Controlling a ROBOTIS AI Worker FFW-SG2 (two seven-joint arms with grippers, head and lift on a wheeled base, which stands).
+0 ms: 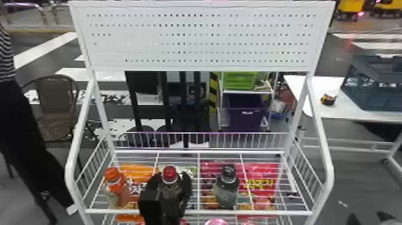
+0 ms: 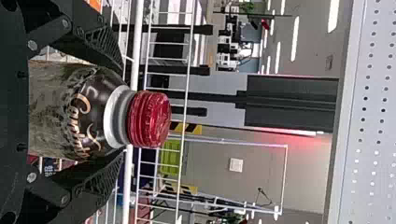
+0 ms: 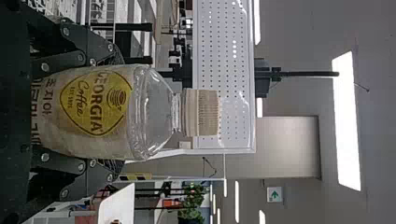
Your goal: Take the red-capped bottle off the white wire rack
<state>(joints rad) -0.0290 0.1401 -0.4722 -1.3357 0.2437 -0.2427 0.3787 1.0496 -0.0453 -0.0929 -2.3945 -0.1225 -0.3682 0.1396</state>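
Left gripper (image 2: 122, 113) is closing around upright red-capped bottle's body at white wire rack (image 1: 197, 212), presumably for lifting clear of orange-capped bottle (image 1: 117, 187), 9 o'clock, and black-capped bottle (image 1: 227, 191), 3 o'clock; right gripper (image 3: 120, 112) grips pale-capped bottle (image 3: 152, 112).

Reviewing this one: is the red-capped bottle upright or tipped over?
Upright. The red-capped bottle has its cap uppermost in the head view; in the sideways left wrist view, it roughly parallels the black posts.
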